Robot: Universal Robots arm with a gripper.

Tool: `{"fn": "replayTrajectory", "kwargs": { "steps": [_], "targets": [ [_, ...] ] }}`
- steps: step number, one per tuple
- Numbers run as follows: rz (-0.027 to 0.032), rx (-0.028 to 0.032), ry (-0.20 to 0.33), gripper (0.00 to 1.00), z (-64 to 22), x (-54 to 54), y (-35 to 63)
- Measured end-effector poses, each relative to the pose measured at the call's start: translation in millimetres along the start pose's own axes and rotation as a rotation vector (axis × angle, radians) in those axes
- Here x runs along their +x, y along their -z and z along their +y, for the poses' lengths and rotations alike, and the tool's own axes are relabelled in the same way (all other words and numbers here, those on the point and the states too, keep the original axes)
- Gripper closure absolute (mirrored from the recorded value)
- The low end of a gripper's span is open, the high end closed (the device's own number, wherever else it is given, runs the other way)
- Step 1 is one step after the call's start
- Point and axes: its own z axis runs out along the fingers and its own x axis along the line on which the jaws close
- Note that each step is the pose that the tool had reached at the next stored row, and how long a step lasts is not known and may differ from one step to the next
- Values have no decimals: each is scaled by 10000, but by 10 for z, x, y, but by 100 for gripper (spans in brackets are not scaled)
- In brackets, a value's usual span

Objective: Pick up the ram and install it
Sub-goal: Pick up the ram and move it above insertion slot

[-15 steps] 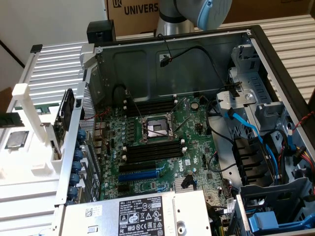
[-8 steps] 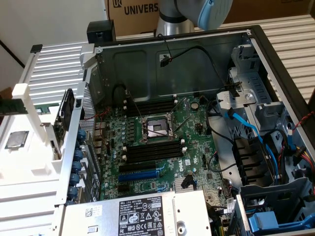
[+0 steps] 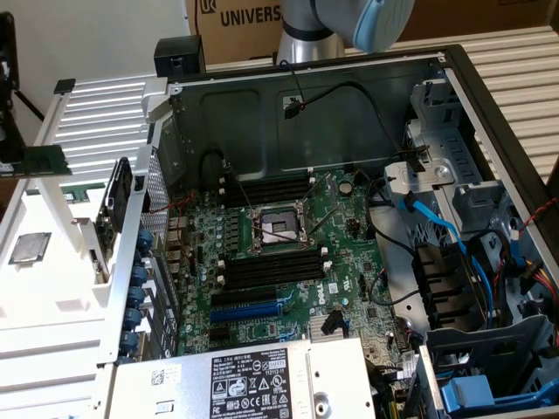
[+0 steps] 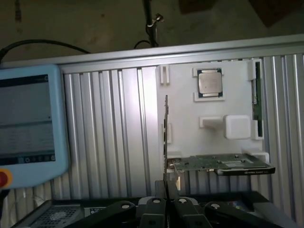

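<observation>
The gripper (image 4: 166, 190) is clamped on the middle of the ram (image 3: 44, 161), a thin green stick at nine o'clock in the exterior view, above the white tray (image 3: 52, 288). It is probably light, stiff and fragile, and safest held off the contacts.

An open computer case (image 3: 262, 113) lies on the ribbed aluminium counter (image 3: 105, 122) with its green motherboard (image 3: 349, 236) facing up. A metal-framed processor socket (image 3: 278, 229) sits mid-board, with long black slots (image 3: 271, 188) on two sides of it. A labelled power supply (image 3: 262, 380) fills the case's near edge, and blue cables (image 3: 437, 223) run through the drive bays at the exterior view's right. A cardboard box (image 3: 244, 22) stands beyond the case's far wall. Towards the exterior view's left, a white tray (image 3: 52, 288) rests on the counter, with a square silver processor chip (image 3: 29, 248) in a recess. An expansion card (image 4: 223, 164) sits at one tray edge. A pale-blue screen handset (image 4: 28, 123) is well apart from the tray.
</observation>
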Motion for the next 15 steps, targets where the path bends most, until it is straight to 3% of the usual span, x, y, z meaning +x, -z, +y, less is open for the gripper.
{"fn": "replayTrajectory", "kwargs": {
  "steps": [6,15],
  "targets": [
    [1,-1,1,87,-276,-18,132],
    [0,-1,0,87,-682,-50,232]
  ]
}}
